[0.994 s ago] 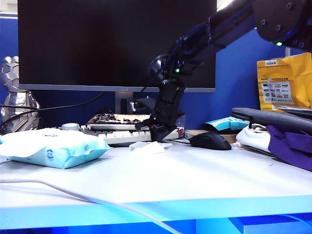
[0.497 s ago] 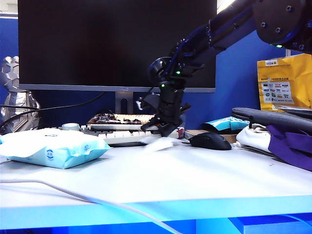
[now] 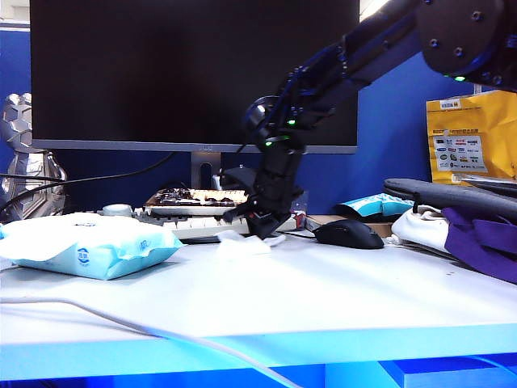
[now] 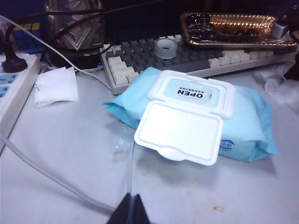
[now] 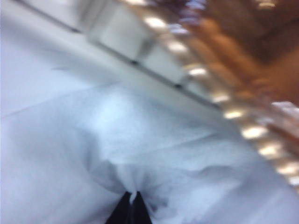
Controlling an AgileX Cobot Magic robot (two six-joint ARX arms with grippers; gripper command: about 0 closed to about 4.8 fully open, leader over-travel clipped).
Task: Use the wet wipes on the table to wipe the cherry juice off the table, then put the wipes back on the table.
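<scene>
My right gripper (image 3: 260, 230) points down at the table (image 3: 323, 299) in front of the keyboard, shut on the wet wipes (image 3: 241, 245), a crumpled white sheet pressed flat on the surface. In the right wrist view the closed tips (image 5: 132, 198) pinch a bunched fold of the wet wipes (image 5: 163, 149). The cherry juice is hidden; no stain shows around the sheet. My left gripper (image 4: 132, 200) is shut on nothing, low over the table near a white cable, short of the blue wipes pack (image 4: 196, 116).
The blue pack (image 3: 85, 246) lies at the left, and a black mouse (image 3: 349, 234) just right of the wipe. Keyboard (image 3: 202, 225) and a tray of dark fruit (image 3: 194, 198) sit behind. A purple cloth (image 3: 477, 234) is at the right. A brown speck (image 4: 217, 208) marks the table.
The right gripper slid the wipe a little to the right, then back to the left, keeping it shut in the jaws. The left arm has not moved.
</scene>
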